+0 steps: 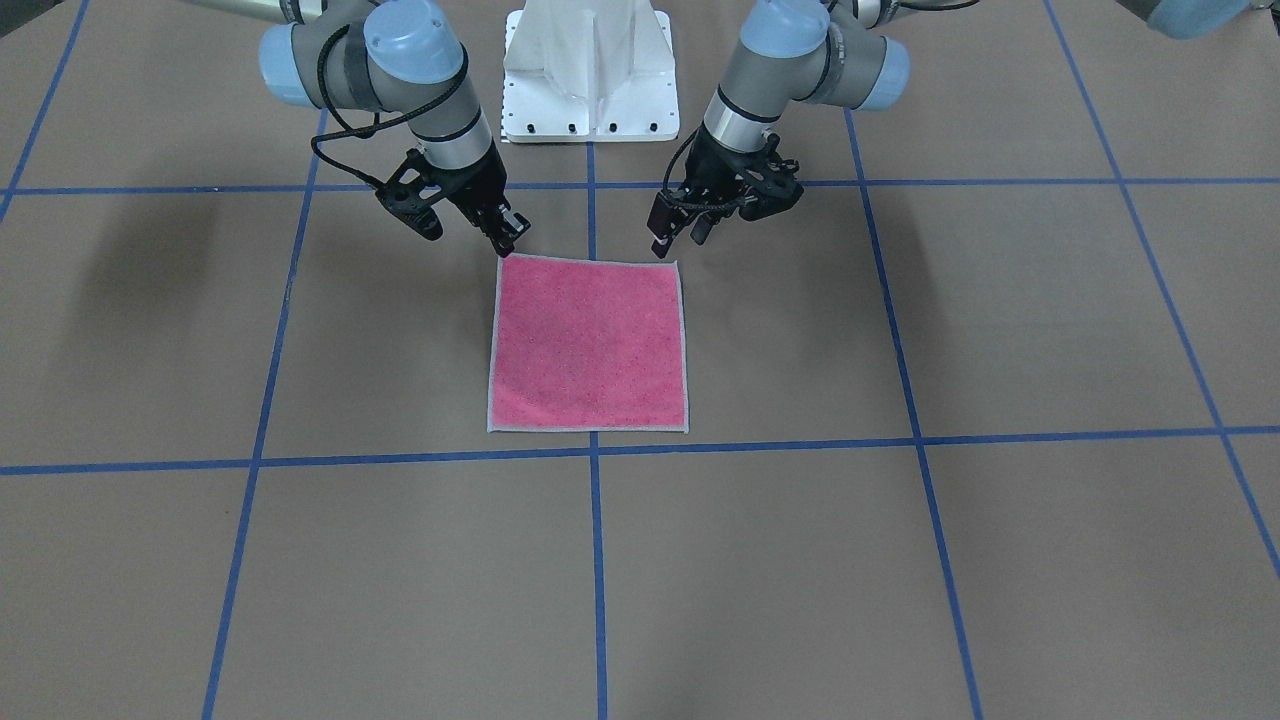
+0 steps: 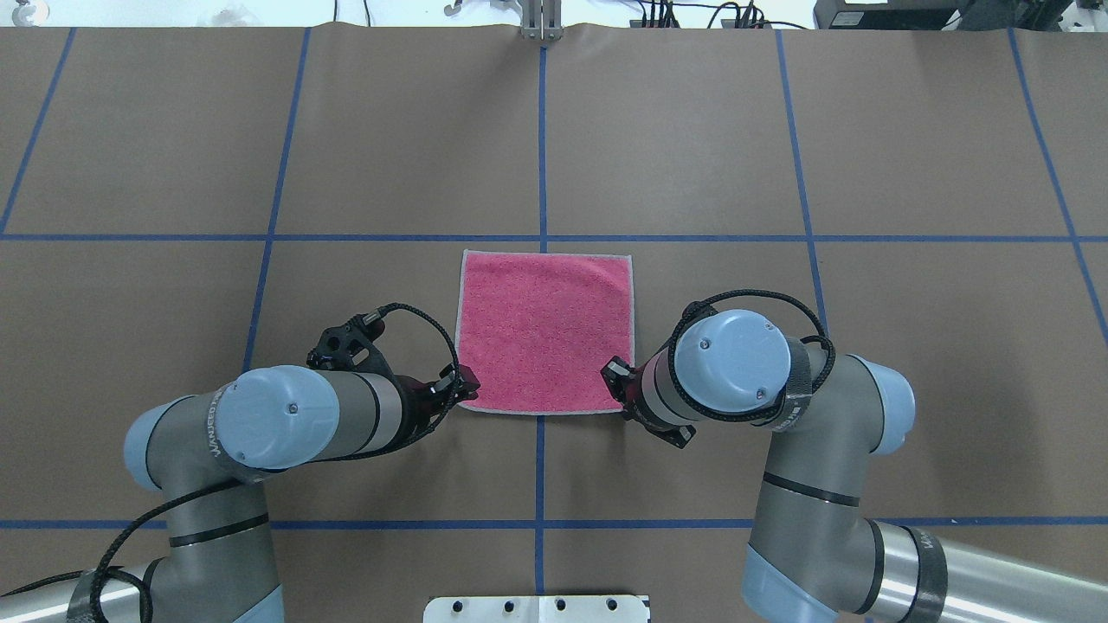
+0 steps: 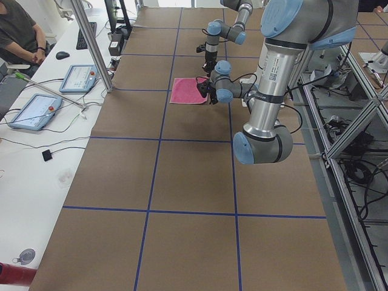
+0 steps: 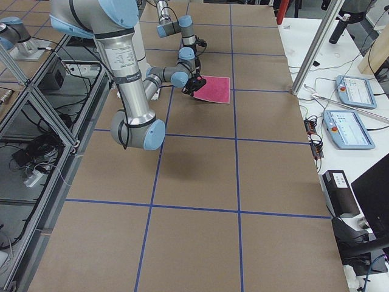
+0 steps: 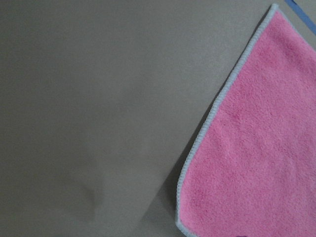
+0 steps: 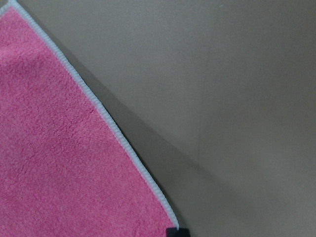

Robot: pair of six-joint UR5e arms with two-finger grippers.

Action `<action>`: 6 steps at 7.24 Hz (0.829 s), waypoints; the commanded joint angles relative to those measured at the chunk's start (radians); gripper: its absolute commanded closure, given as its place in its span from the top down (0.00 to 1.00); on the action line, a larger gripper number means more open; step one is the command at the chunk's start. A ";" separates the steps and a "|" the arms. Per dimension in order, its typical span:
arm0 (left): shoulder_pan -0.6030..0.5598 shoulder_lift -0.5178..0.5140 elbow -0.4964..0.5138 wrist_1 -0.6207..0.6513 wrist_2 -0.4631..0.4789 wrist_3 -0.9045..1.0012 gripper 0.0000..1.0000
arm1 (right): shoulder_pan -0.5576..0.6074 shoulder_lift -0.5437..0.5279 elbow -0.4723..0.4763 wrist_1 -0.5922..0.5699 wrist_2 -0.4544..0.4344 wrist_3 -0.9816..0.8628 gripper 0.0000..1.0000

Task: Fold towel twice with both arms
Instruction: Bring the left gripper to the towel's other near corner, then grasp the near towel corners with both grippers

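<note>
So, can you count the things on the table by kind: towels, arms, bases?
Towel: 1
Arms: 2 (left arm, right arm)
Base: 1
Total: 4

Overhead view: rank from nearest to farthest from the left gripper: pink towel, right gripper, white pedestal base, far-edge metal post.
1. Pink terry towel, corner beside the left gripper.
2. Right gripper, towel's opposite near corner.
3. White pedestal base, robot's side.
4. Silver metal post, far table edge.
</note>
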 commanded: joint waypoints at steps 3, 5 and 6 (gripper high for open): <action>0.001 -0.002 0.028 0.000 0.001 0.008 0.53 | 0.001 -0.001 0.000 0.000 0.001 0.000 0.00; -0.001 -0.010 0.031 0.000 0.001 0.011 0.49 | 0.001 -0.001 0.000 0.000 0.002 -0.002 0.00; 0.001 -0.016 0.031 0.000 0.001 0.011 0.46 | 0.003 -0.003 0.000 0.000 0.002 0.000 0.00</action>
